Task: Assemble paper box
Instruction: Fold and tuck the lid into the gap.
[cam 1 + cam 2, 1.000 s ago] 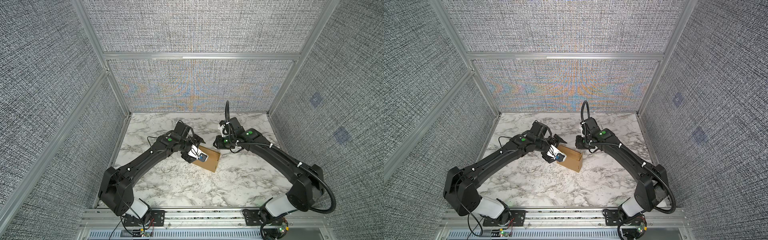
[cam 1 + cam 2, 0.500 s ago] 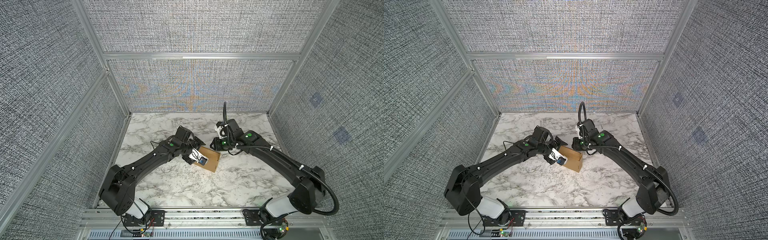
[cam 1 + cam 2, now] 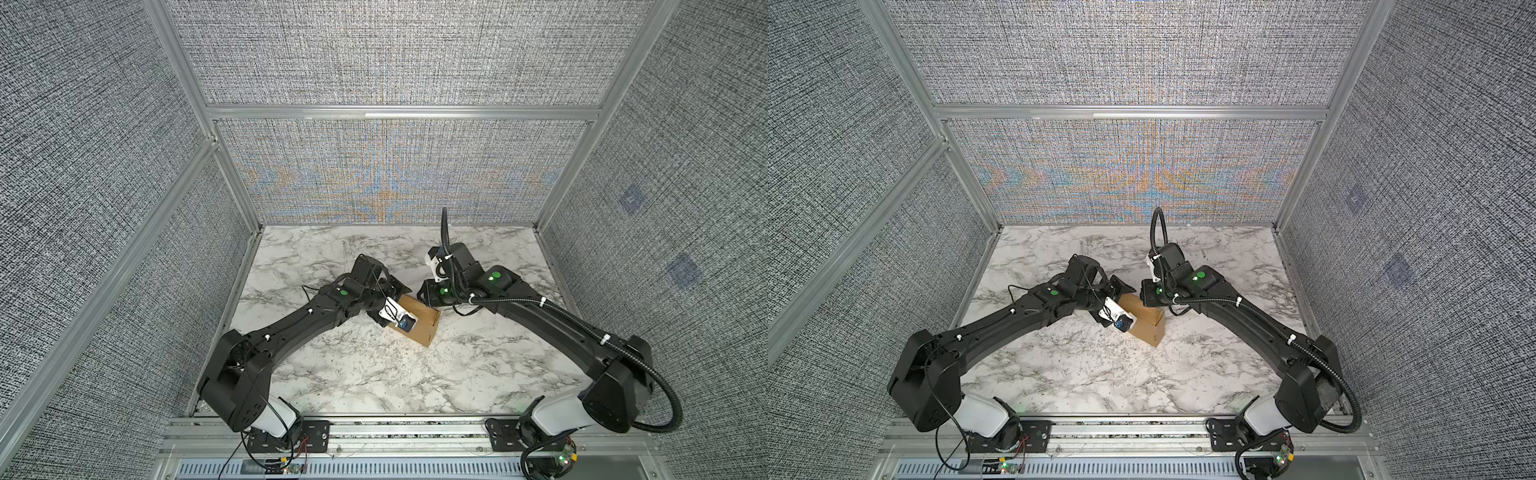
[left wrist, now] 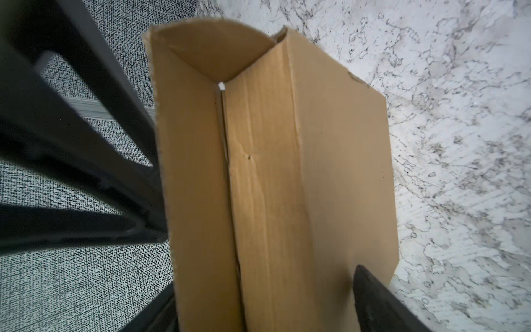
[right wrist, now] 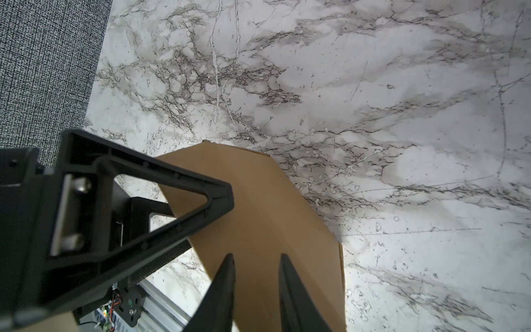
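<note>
**Paper box between two grippers at mid-table**

Counted in both top views: one paper box, two grippers, one marble tabletop.

Rests on the tabletop near its middle, tan and partly folded. One long wall upright, a rounded flap curled in at that wall's end, a flat panel beside it.

At the box's left side, the left gripper. Jaws wide apart, straddling the upright wall, one finger over the flat panel. Closing on the box.

At the box's far right corner, the right gripper. Jaws nearly together, only a narrow gap left, tips over a cardboard panel. Cannot tell whether touching it; no cardboard seen pinched in the gap.

Lies between the two grippers, close to both.
</note>
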